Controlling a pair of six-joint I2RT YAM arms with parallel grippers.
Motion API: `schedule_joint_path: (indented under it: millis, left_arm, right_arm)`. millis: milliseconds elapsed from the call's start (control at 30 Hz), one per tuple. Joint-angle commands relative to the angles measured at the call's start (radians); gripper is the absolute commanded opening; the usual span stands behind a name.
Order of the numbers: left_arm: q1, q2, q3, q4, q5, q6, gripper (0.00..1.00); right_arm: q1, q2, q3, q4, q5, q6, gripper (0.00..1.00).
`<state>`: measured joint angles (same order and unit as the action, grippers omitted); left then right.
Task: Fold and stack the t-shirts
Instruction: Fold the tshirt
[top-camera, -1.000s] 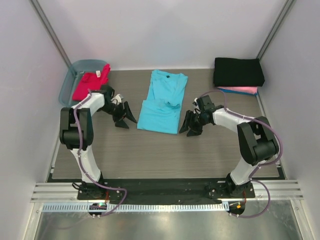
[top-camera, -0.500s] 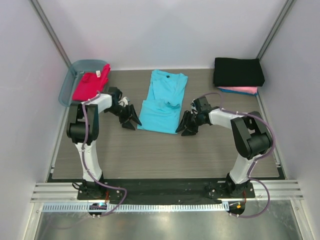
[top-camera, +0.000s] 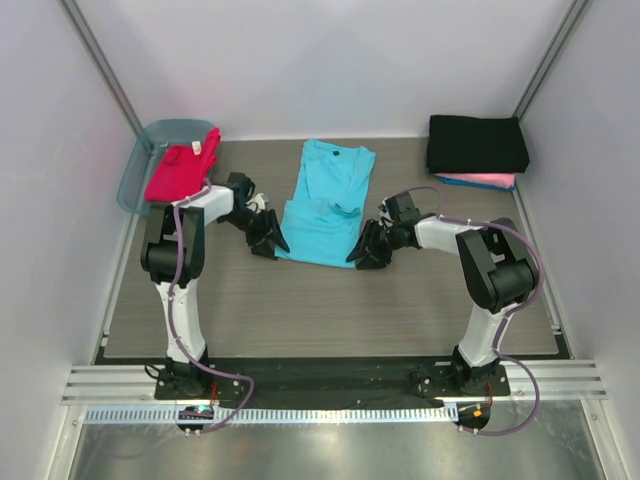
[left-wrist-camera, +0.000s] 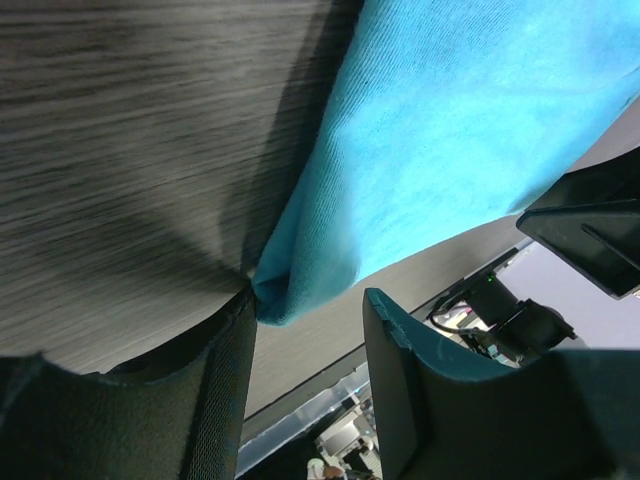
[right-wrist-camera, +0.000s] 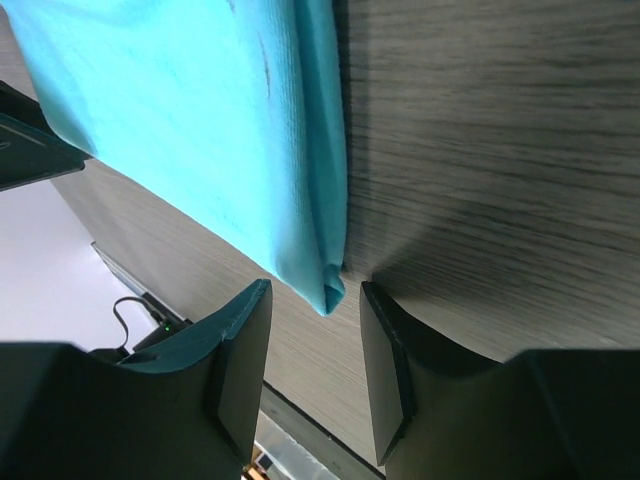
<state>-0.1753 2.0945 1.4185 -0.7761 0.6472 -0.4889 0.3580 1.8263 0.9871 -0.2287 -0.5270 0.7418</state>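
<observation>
The turquoise t-shirt (top-camera: 325, 200) lies partly folded in the middle of the table, collar towards the back. My left gripper (top-camera: 270, 243) is open at its near left corner; in the left wrist view (left-wrist-camera: 305, 330) that corner (left-wrist-camera: 285, 290) sits between the jaws, touching the left one. My right gripper (top-camera: 364, 252) is open at the near right corner; in the right wrist view (right-wrist-camera: 315, 330) that corner (right-wrist-camera: 325, 285) sits between the jaws. The red-magenta t-shirt (top-camera: 182, 165) lies in the tub. The folded black t-shirt (top-camera: 477, 143) rests on the pink one (top-camera: 480, 181) at the back right.
The translucent blue-grey plastic tub (top-camera: 140, 160) stands at the back left against the wall. Grey walls close in both sides and the back. The arm bases and a metal rail (top-camera: 320, 385) line the near edge.
Both grippers have moved inward along the table to the turquoise shirt's near corners, the left one rightward and the right one leftward. The shirts have not moved.
</observation>
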Motion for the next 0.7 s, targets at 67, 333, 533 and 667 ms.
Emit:
schedule_joint_path:
  millis: [67,333,533,667]
  left_arm:
    - [0.003,0.013,0.022,0.0,-0.054,0.027,0.46]
    - [0.003,0.021,0.017,0.001,-0.054,0.032,0.32]
    - [-0.001,0.013,0.0,0.009,-0.05,0.03,0.26]
    - [-0.009,0.002,-0.015,0.015,-0.035,0.029,0.11]
  right_arm:
    - [0.007,0.031,0.018,0.019,-0.002,0.011,0.46]
    - [0.009,0.036,0.001,0.032,-0.013,0.022,0.36]
    - [0.01,0.037,-0.024,0.072,-0.036,0.037,0.26]
    - [0.01,0.024,-0.028,0.086,-0.054,0.036,0.08]
